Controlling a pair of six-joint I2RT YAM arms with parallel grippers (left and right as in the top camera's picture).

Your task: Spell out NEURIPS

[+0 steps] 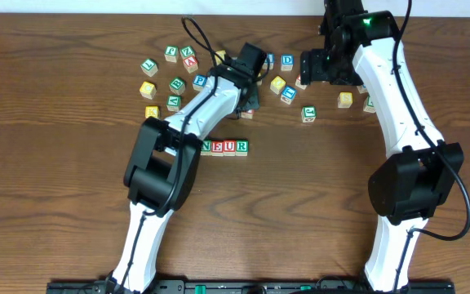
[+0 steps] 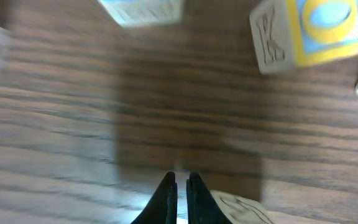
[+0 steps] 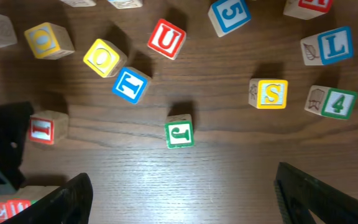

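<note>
Four cubes reading N E U R (image 1: 224, 147) stand in a row at mid table; its end shows in the right wrist view (image 3: 5, 208). A red I cube (image 1: 246, 113) (image 3: 42, 129) lies above the row's right end. My left gripper (image 1: 250, 100) (image 2: 179, 179) hangs low just beside it, shut, with nothing between its fingers; a cube's engraved side (image 2: 247, 210) shows right of the fingertips. The yellow S cube (image 1: 345, 99) (image 3: 271, 93) lies farther right. My right gripper (image 3: 182, 196) (image 1: 321, 67) is open and empty, high over the loose cubes.
Loose cubes lie scattered across the back of the table: green J (image 3: 180, 132), blue T (image 3: 129, 84), yellow O (image 3: 104, 57), a second red U (image 3: 165, 38), blue 5 (image 3: 229, 15), blue L (image 3: 331, 45), green 4 (image 3: 335, 102). A K-sided cube (image 2: 309, 34) lies ahead of the left fingers.
</note>
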